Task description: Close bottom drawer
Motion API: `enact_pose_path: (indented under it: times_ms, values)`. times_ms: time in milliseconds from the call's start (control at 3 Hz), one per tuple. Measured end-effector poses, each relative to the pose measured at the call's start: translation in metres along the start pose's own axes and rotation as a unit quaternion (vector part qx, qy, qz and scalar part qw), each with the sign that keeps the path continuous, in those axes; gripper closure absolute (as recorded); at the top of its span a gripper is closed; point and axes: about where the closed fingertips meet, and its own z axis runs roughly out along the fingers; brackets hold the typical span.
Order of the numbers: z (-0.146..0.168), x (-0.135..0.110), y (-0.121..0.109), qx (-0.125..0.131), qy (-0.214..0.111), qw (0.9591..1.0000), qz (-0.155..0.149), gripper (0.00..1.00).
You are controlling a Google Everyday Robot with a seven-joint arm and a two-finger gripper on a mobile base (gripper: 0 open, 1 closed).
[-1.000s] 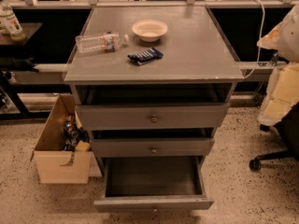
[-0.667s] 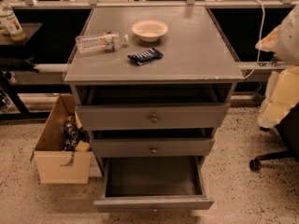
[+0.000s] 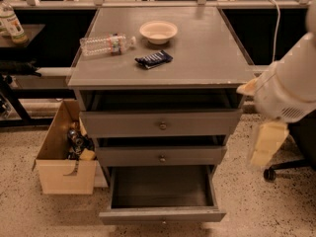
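The bottom drawer (image 3: 163, 215) is standing pulled far out below the desk's (image 3: 207, 53) front edge, its dark box lying bare and its narrow front reaching well past the two drawers above. The middle drawer (image 3: 161, 156) and the top drawer (image 3: 161, 124) are each sitting slightly out. Speckled floor is lying open in front of the bottom drawer. A cardboard box (image 3: 64, 157) is crowding the desk's left side, and a chair base (image 3: 291, 169) is standing off its right side.

On the desk top, a bowl (image 3: 158, 31) is resting near the middle. A plastic bottle (image 3: 106, 44) is lying by the left edge, and a dark packet (image 3: 153, 59) is lying near the middle.

Compared with a second ago, the arm has come in from the right and lower. The end effector (image 3: 266, 142) is now hanging just beside the desk's front right corner, a little higher than the desk top, touching and holding nothing. It is fully open.
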Motion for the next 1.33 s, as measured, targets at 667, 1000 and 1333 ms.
enact_pose_path:
  times_ms: [667,1000,1333]
  values:
    - [0.075,-0.005,0.048,-0.047,-0.003,0.9986,-0.022,0.0]
    - [0.102,-0.003,0.052,-0.062,-0.007,0.9976,-0.028,0.0]
    - [0.153,-0.005,0.066,-0.088,-0.029,0.9947,-0.044,0.0]
